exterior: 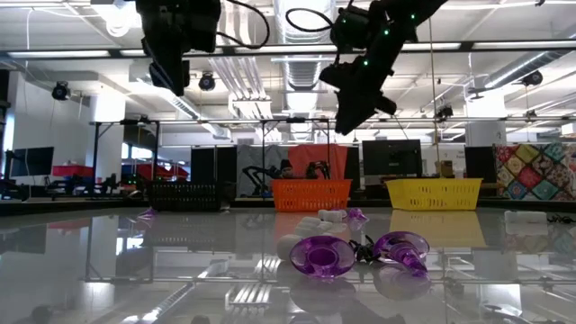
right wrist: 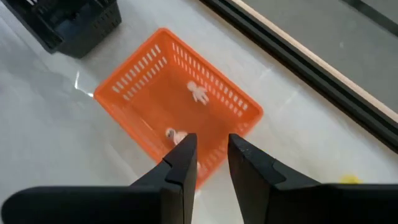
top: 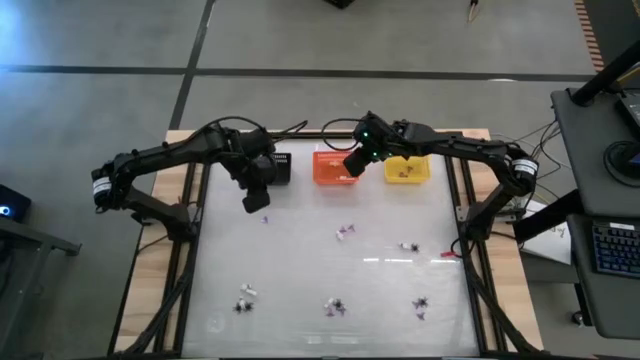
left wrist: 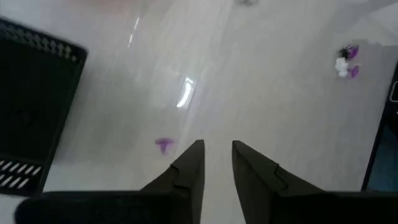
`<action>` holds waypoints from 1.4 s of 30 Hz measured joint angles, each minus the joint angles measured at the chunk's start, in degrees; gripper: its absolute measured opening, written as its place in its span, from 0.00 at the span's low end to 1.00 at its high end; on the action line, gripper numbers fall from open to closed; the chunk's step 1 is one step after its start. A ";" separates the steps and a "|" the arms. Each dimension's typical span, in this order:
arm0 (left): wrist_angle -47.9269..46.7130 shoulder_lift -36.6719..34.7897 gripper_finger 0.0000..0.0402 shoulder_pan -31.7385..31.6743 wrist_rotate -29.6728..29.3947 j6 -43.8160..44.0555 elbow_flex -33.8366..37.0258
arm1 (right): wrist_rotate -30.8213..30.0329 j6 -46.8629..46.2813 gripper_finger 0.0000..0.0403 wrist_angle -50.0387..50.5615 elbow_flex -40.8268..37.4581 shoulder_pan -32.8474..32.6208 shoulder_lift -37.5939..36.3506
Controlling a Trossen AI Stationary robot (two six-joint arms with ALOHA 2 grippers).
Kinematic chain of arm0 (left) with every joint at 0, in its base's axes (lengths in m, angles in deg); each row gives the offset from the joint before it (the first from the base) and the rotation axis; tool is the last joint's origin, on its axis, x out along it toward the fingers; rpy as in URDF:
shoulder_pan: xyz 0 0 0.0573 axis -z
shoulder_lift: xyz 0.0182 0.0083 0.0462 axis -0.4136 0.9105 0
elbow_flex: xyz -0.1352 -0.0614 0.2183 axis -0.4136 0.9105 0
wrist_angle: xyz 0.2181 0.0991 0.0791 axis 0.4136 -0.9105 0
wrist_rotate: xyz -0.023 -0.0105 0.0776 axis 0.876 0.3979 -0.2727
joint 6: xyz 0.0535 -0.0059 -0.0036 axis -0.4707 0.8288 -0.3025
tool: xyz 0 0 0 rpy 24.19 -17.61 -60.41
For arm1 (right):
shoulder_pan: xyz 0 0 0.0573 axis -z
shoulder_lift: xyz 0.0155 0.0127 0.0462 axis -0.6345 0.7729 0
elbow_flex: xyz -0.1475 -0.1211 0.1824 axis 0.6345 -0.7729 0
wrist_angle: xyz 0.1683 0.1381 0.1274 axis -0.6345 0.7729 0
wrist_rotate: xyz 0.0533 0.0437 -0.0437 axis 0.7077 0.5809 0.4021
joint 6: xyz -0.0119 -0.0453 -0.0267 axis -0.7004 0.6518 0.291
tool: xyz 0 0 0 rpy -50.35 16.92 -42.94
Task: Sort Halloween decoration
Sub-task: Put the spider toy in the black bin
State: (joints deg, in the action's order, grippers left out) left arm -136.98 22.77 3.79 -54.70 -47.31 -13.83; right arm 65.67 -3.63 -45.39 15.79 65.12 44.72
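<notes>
Drop step: both hands spread, nothing pinched.
Right hand [right wrist: 206,163] hovers over orange basket [right wrist: 124,109] at bench's 12 o'clock; two pale trinkets [right wrist: 198,92] lie inside. Left hand [left wrist: 217,171] hangs by black basket [left wrist: 31,112], purple piece [left wrist: 164,144] below it. Remaining decorations [top: 345,233] scattered toward 6 o'clock; next likely a fresh pick there.

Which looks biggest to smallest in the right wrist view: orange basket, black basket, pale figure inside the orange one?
1. orange basket, fully in frame.
2. black basket, cut off at the edge, so its true size is unsure.
3. pale figure, by far the smallest.
</notes>
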 joint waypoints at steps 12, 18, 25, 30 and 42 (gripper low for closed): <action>9.55 0.00 0.19 11.61 0.05 -0.11 0.70 | -0.20 -5.15 0.21 11.80 4.71 -3.63 -0.23; 9.67 0.00 0.18 15.33 0.00 4.60 1.15 | -0.20 -11.38 0.21 13.31 6.46 -6.81 -0.24; 12.66 -0.06 0.18 20.58 -0.07 9.03 6.16 | -0.17 -17.86 0.21 18.82 7.23 -12.91 -0.29; 12.51 -0.04 0.18 26.54 -0.08 12.65 11.43 | -0.20 -24.48 0.21 22.99 7.23 -18.76 -0.29; 23.58 0.00 0.18 43.04 -0.05 28.93 21.03 | -3.34 -36.62 0.21 23.08 7.21 -31.42 -0.29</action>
State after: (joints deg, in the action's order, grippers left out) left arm -113.40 22.77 46.83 -54.75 -18.38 7.20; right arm 62.33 -40.25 -22.31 23.00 33.70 44.43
